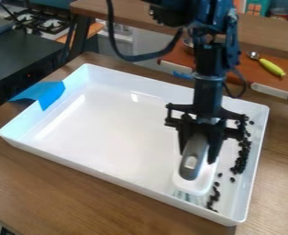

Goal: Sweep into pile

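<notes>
The black gripper [198,144] hangs over the right part of a white tray [109,133], its two fingers closed around the grey handle of a white brush [194,181]. The brush head rests low in the tray near the front right, its bristles just showing at the lower edge. Small dark beans [242,156] lie in a loose strip along the tray's right side, to the right of the gripper. More beans [213,197] lie right beside the brush head, towards the front right corner. The arm partly hides the tray's back right area.
The tray's raised walls surround the brush and beans. Blue tape [47,93] covers part of the left wall. Behind the tray are a wooden ledge [269,32] and a yellow-green handled utensil [271,67]. A toy stove [41,22] stands at the upper left.
</notes>
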`<state>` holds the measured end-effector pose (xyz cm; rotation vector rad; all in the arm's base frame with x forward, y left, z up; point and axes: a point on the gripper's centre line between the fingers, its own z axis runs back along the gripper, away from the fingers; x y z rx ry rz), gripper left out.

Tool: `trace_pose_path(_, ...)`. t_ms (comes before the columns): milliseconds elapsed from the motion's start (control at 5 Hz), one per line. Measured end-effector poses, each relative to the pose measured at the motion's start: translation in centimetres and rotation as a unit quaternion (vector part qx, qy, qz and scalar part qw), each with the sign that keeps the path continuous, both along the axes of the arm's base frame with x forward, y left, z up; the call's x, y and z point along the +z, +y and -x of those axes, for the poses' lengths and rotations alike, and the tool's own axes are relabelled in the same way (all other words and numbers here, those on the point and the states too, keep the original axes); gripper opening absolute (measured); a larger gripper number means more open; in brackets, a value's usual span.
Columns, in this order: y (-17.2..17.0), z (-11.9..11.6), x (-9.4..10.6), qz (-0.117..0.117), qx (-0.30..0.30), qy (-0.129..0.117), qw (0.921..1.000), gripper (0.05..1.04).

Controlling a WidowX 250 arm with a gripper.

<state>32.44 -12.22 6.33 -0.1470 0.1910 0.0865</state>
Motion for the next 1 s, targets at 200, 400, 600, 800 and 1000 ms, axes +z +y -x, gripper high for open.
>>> trace_pose_path(200,-1.2,-0.7,0.1,0.014,0.01,-0.003,0.9998,0.488)
trace_pose_path(400,-0.7,-0.7,0.5,0.027,0.01,0.003,0.9996,0.488)
trace_pose_path(600,2.3,-0.5,2.0,0.049,0.028,0.022,0.9982,0.488)
trace_pose_path(800,6.5,-0.6,5.8,0.08,0.059,0.006,0.995,0.488)
trace_pose_path(1000,9.5,-0.5,7.5,0.099,0.067,-0.003,0.9929,0.488)
